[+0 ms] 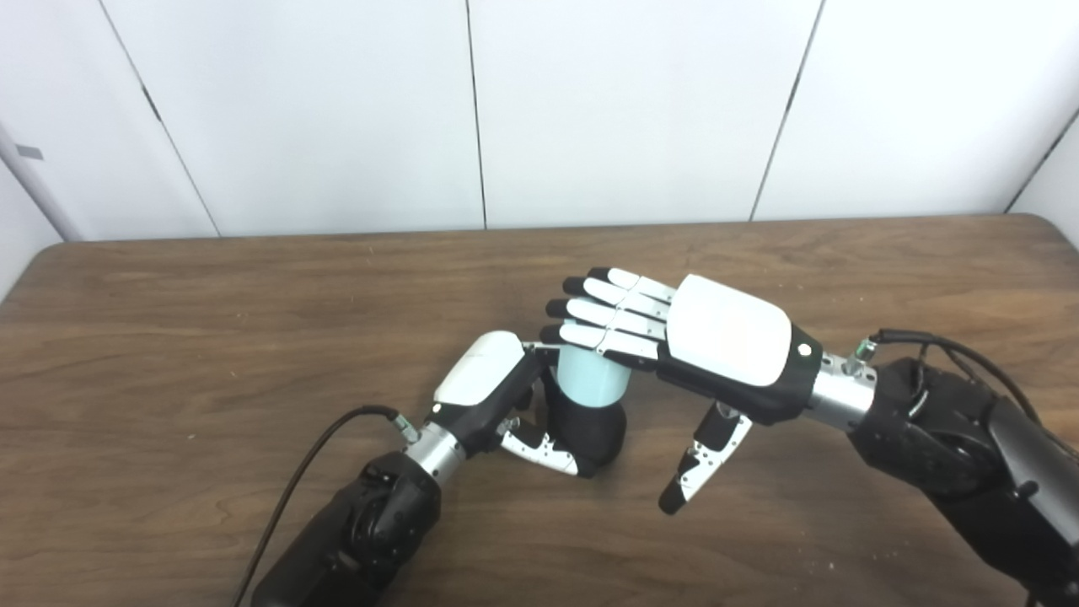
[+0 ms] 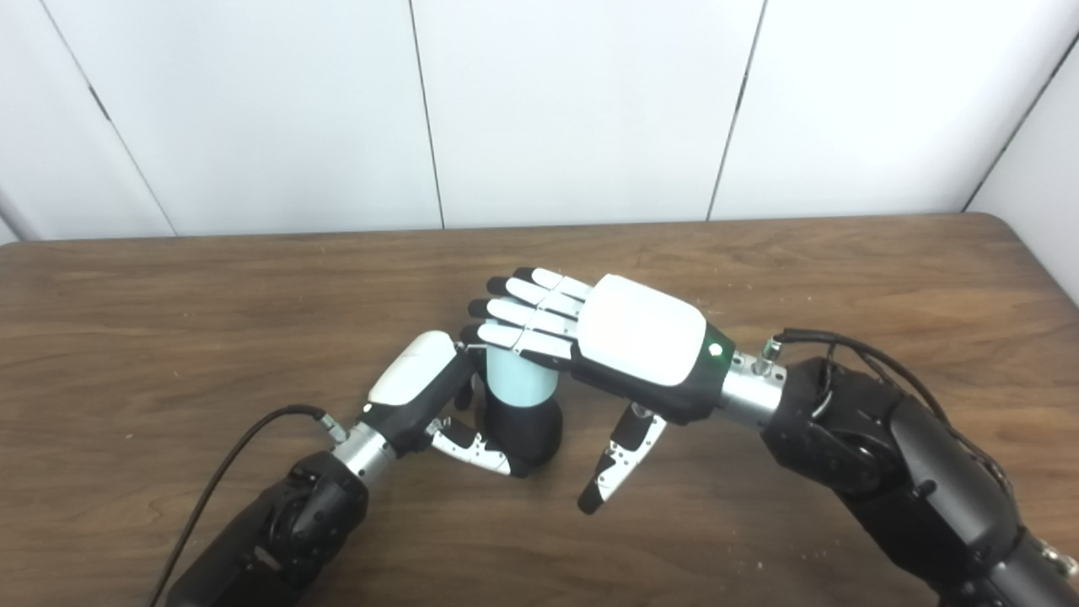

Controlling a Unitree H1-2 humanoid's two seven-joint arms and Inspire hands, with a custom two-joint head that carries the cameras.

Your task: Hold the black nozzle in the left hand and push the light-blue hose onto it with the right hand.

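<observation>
The black nozzle (image 1: 590, 430) stands upright on the wooden table (image 1: 211, 337). My left hand (image 1: 497, 396) is shut around it, thumb across its front. The light-blue hose (image 1: 593, 381), a short wide tube, sits upright on top of the nozzle. My right hand (image 1: 700, 346) is open and flat, palm down, its fingers (image 1: 603, 316) stretched out over the top of the hose. Its thumb hangs down to the right, clear of the hose. I cannot tell if the fingers touch the hose top. The same scene shows in the right eye view, with the hose (image 2: 518, 381) above the nozzle (image 2: 527, 434).
White wall panels (image 1: 590, 110) stand behind the table's far edge. A black cable (image 1: 312, 464) runs from my left wrist across the table to the bottom edge.
</observation>
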